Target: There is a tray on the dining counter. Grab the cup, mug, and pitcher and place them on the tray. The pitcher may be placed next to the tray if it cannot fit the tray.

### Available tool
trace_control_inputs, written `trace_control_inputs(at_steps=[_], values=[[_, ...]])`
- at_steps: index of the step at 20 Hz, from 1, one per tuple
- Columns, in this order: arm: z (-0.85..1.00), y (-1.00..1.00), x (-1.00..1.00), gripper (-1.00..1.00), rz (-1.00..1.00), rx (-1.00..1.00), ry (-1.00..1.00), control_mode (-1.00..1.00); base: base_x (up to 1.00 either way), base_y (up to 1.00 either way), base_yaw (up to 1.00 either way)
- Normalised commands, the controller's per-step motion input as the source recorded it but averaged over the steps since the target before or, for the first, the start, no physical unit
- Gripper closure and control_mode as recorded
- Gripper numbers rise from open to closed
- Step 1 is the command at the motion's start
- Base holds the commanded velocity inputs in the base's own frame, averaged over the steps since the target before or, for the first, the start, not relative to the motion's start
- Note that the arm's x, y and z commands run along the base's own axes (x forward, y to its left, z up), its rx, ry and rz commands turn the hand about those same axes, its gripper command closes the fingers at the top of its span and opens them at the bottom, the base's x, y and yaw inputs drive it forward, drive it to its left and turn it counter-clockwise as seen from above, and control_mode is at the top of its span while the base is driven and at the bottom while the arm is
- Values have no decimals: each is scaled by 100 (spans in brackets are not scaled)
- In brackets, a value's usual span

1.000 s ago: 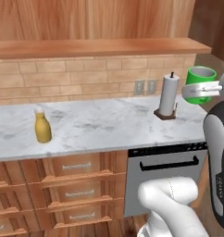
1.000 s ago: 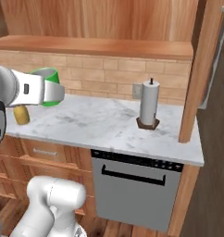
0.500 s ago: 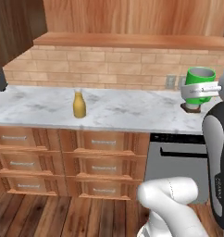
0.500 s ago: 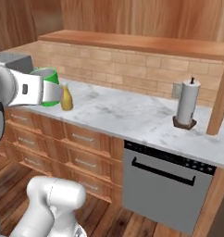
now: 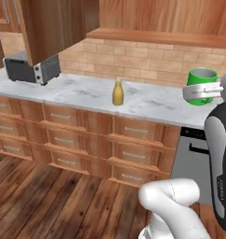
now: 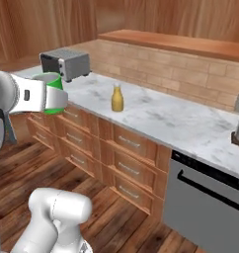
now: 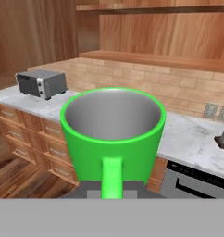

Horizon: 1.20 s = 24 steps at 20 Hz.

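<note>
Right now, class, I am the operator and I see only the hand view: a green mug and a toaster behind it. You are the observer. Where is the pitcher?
Observer: The pitcher stands upright on the marble counter, well to the right of the toaster.
Operator: Is the mug resting on anything?
Observer: No. The mug hangs in the air with the jaws shut on it, off the counter.

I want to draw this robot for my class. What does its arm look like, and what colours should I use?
Use white and dark grey. The arm is smooth, rounded, glossy white, with a dark grey tube-shaped link. The gripper sits on a boxy white hand with a small dark slot on its side. No cables show.
</note>
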Motion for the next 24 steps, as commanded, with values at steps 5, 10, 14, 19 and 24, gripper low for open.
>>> trace_control_inputs(at_steps=[5, 10, 14, 19, 24], values=[[0, 0, 0, 100, 0, 0, 0, 100, -35, 33, 42], [0, 0, 0, 100, 0, 0, 0, 100, -34, 32, 43], [0, 0, 0, 100, 0, 0, 0, 100, -32, 24, 45], [0, 0, 0, 100, 0, 0, 0, 100, -32, 25, 49], [0, 0, 0, 100, 0, 0, 0, 100, -28, 22, 51]])
